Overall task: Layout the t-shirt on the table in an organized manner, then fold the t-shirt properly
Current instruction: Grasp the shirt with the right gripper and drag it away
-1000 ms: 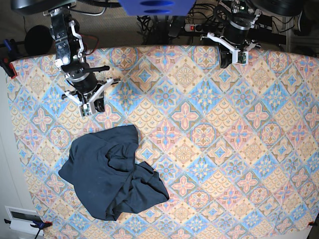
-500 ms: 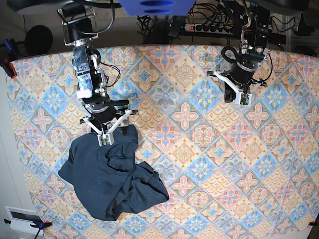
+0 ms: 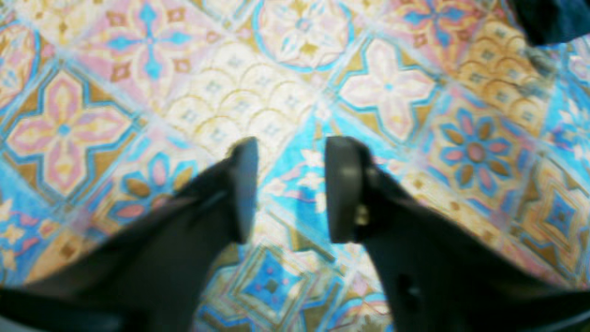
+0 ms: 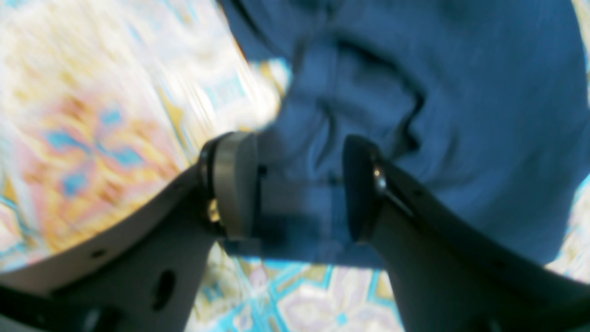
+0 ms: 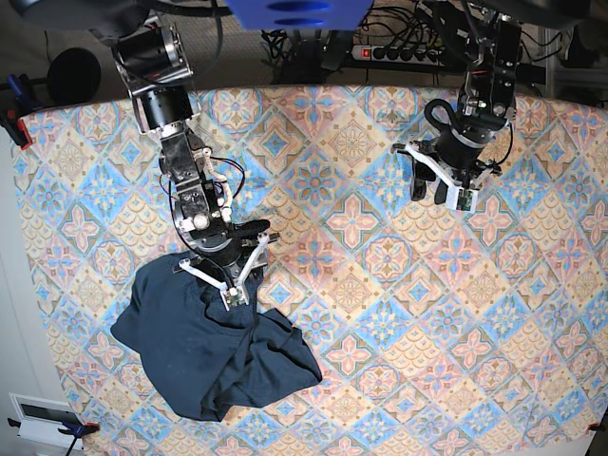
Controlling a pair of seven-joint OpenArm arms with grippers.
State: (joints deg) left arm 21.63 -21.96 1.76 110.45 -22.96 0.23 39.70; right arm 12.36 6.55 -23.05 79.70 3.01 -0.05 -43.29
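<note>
The dark navy t-shirt point(image 5: 204, 347) lies crumpled in a heap at the table's point(image 5: 399, 304) front left. My right gripper point(image 5: 234, 291) hangs over the heap's upper right edge. In the right wrist view its jaws stand open point(image 4: 299, 189) with wrinkled blue fabric point(image 4: 438, 115) below and between them, not pinched. My left gripper point(image 5: 435, 192) is far off at the back right, over bare patterned cloth. In the left wrist view it is open point(image 3: 288, 189), with nothing between its fingers.
Power strips and cables point(image 5: 399, 47) lie beyond the table's back edge. Clamps point(image 5: 14, 114) grip the left edge, and a white box point(image 5: 43, 418) sits off the front left corner. A blurred dark patch point(image 3: 553, 18) shows at the left wrist view's top right.
My right arm came forward from the back left to the t-shirt's upper edge and its jaws opened. My left arm came forward from the back edge and opened too.
</note>
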